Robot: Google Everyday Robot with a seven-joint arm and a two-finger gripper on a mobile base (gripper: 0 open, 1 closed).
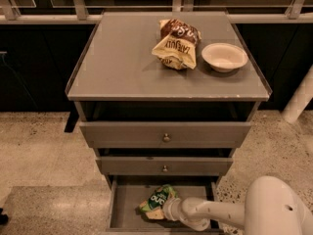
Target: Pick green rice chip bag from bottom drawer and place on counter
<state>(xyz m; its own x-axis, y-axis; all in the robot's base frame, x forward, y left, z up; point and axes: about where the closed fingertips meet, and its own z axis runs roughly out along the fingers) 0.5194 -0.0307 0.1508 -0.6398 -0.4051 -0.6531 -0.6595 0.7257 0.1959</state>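
Your robot's gripper [168,210] is down inside the open bottom drawer [128,205], right of the drawer's middle, its tip pressed against the green rice chip bag [157,201]. The bag covers that tip, so you cannot tell how far the gripper is open or whether it has hold of the bag. The bag lies on the bottom drawer's floor, near its middle. The white arm [215,212] enters the bottom drawer from the right, and the robot's body [279,209] is cut off at the picture's lower right corner. The drawer above [165,166] hides the back of the bottom drawer. High above the bottom drawer, the counter [122,58] carries a brown-and-cream chip bag [175,44] and a white bowl [224,57].
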